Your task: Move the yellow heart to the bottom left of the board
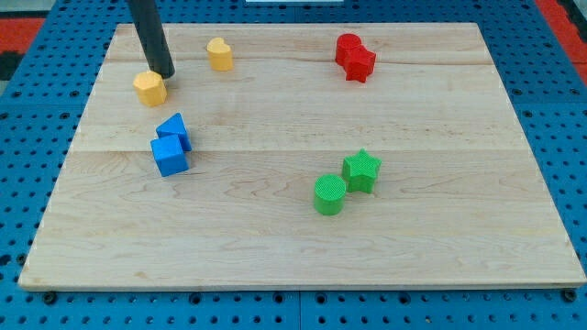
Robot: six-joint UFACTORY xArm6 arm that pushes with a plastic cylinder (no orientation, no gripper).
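The yellow heart [219, 53] sits near the view's top, left of centre, on the wooden board [303, 247]. My tip [164, 73] is to the heart's left and slightly lower, apart from it. It stands right next to the upper right of a yellow hexagon block [149, 88]. The rod rises from the tip toward the view's top left.
Two blue blocks [171, 145] sit together at the left middle, a cube in front and another shape behind. Two red blocks [354, 56] touch at the top right. A green cylinder [329, 194] and a green star [361, 170] sit together right of centre.
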